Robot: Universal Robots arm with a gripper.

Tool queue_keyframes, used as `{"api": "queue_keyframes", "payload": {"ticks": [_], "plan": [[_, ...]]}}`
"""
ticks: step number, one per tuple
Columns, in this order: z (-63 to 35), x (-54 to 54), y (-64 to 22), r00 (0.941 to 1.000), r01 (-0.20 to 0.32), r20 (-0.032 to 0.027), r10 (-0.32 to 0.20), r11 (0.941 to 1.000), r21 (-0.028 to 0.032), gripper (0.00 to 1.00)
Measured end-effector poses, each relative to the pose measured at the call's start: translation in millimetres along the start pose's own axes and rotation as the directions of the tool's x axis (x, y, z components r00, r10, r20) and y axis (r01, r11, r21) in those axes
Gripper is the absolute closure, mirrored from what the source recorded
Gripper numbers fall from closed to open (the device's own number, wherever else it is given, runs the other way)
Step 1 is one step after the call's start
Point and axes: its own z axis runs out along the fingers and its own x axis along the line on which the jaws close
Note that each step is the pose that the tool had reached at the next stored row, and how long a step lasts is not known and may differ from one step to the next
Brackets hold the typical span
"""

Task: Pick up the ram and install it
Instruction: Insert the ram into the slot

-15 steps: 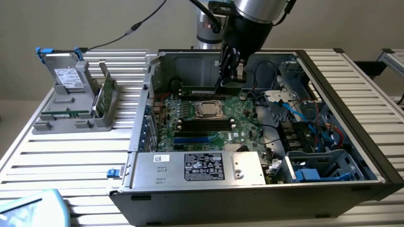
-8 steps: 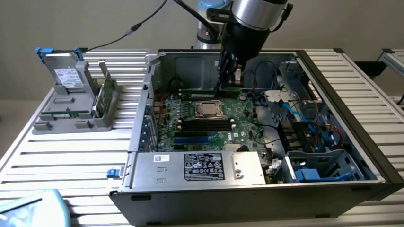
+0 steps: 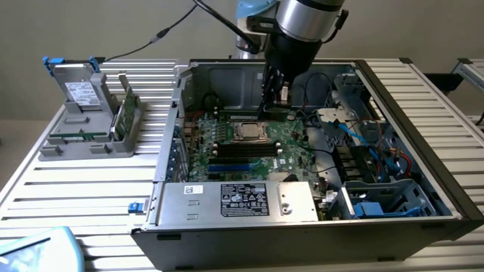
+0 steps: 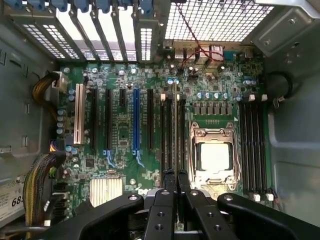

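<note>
The ram (image 4: 175, 125) is a thin green stick seen edge-on, running out from between my fingers above the black memory slots (image 4: 167, 135) beside the CPU socket (image 4: 215, 157). My gripper (image 4: 175, 182) is shut on the ram. In the exterior view the gripper (image 3: 266, 110) points down into the open computer case (image 3: 446, 187), just behind the CPU socket (image 3: 248, 131) on the green motherboard (image 3: 226, 161). Whether the ram touches a slot I cannot tell.
A grey rack (image 3: 53, 150) at the exterior view's left holds a grey drive (image 3: 79, 93) and a wider green card (image 3: 128, 110). Inside the case are the power supply (image 3: 242, 198), blue cables (image 3: 363, 136), more memory slots (image 4: 252, 145) and expansion slots (image 4: 107, 120).
</note>
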Motion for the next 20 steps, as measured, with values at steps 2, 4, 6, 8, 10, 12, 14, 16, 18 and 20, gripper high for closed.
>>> {"api": "queue_keyframes", "payload": {"ticks": [2,4,6,8,10,12,14,16,18,20], "plan": [[3.2,0.3,1.3,1.0,-0.002,0.0003,0.002,1.0,0.004,0.87],[6.5,0.5,2.8,1.0,-0.002,0.0005,0.002,1.0,0.0076,0.87],[9.8,0.7,4.1,1.0,-0.003,0.0008,0.003,0.9999,0.0114,0.87],[12.6,0.9,4.7,1.0,-0.003,0.0008,0.003,0.9999,0.0154,0.87],[15.8,1.2,4.5,1.0,-0.003,0.0007,0.003,0.9998,0.0188,0.87],[19.0,1.5,4.0,1.0,-0.002,0.0008,0.002,0.9998,0.0214,0.87],[22.6,1.7,3.6,1.0,-0.002,0.0009,0.002,0.9997,0.0236,0.87],[26.2,2.0,3.4,1.0,-0.003,0.001,0.003,0.9997,0.0246,0.87],[29.9,2.3,3.3,1.0,-0.003,0.0011,0.003,0.9997,0.0253,0.87],[33.6,2.6,3.3,1.0,-0.003,0.0012,0.003,0.9997,0.0259,0.87]]}}
